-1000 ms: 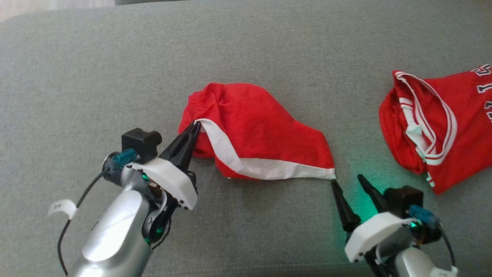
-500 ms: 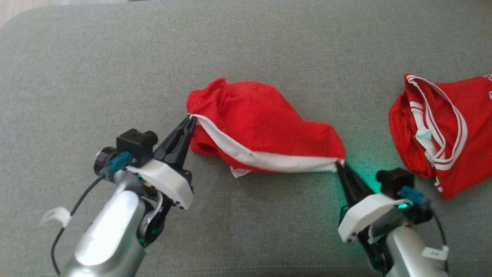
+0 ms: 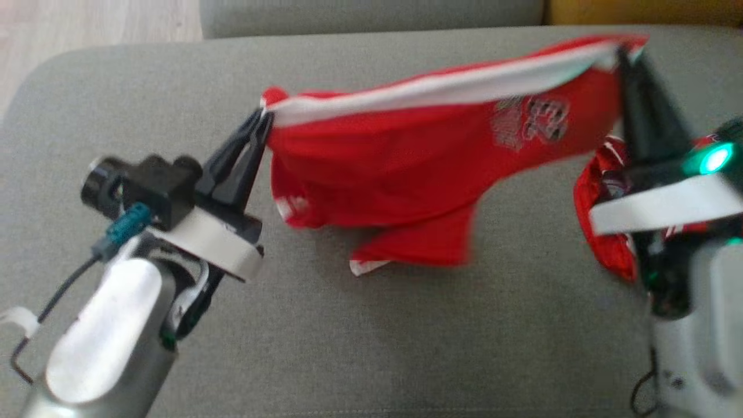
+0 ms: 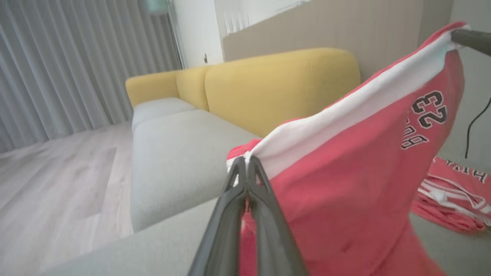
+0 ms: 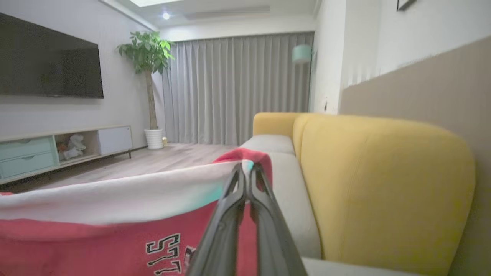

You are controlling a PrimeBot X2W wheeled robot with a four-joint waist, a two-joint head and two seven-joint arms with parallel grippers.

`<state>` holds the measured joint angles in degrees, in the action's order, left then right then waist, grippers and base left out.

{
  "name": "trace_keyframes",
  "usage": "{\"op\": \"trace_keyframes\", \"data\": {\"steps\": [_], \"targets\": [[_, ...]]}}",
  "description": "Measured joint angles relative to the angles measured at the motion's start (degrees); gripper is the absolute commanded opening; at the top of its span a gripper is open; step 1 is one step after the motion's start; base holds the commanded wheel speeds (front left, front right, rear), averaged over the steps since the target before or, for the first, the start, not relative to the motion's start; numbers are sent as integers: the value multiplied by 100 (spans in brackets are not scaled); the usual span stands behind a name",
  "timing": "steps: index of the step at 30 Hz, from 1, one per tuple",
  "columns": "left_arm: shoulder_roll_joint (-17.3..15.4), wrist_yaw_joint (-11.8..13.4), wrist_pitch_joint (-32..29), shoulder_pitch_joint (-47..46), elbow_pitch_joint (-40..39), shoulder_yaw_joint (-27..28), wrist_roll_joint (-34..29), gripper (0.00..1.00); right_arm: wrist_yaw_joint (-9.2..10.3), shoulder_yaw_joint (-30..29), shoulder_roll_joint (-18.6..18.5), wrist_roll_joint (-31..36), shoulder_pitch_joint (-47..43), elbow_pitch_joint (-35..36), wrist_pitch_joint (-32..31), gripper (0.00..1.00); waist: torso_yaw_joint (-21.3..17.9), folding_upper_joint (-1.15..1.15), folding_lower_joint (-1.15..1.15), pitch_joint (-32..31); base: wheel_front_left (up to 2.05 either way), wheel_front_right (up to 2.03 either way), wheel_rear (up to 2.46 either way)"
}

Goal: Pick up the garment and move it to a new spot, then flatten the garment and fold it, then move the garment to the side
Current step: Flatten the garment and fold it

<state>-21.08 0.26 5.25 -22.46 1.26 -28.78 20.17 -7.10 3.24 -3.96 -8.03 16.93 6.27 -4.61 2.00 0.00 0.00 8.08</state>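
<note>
Black on white at the left gripper (image 3: pixel 261 116): pinched fully shut on one end of the band (image 3: pixel 441 87) edging the shorts (image 3: pixel 406 168), above the left part of the seat (image 3: pixel 371 348). Same at the right gripper (image 3: pixel 624 55): closed tight on the band's other end, higher, over the seat's back right.

Between the two, stretched along the band and hanging below it. Lowest hem corner close above the seat's middle; touching or not, hard to tell through the blur.

Looks like the first step: pick-up and carry to a new spot. Next calls for moving both ends at a matched pace, keeping the band taut, then lowering onto bare seat well clear of the jersey (image 3: pixel 603 249) at the seat's right before letting go.

Thin red cloth, white edging, printed crest and "23" near the right end, one leg drooping in loose folds.
</note>
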Motion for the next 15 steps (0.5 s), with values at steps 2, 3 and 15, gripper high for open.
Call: {"op": "trace_keyframes", "data": {"steps": [2, 3, 15], "targets": [[-57, 11, -127, -152, -300, 10, -31, 0, 0, -100, -73, 4, 208, 403, -170, 0, 14, 0, 0, -98, 0, 0, 0], [-73, 33, -175, -236, -452, 34, -52, 0, 0, -154, -87, 4, 299, 592, -231, 0, 20, 0, 0, -148, 0, 0, 0], [-174, 235, -641, -779, -1452, 412, 94, 0, 0, -442, -172, -68, 826, 1448, -957, 0, 33, 0, 0, -507, 0, 0, 0]]}}
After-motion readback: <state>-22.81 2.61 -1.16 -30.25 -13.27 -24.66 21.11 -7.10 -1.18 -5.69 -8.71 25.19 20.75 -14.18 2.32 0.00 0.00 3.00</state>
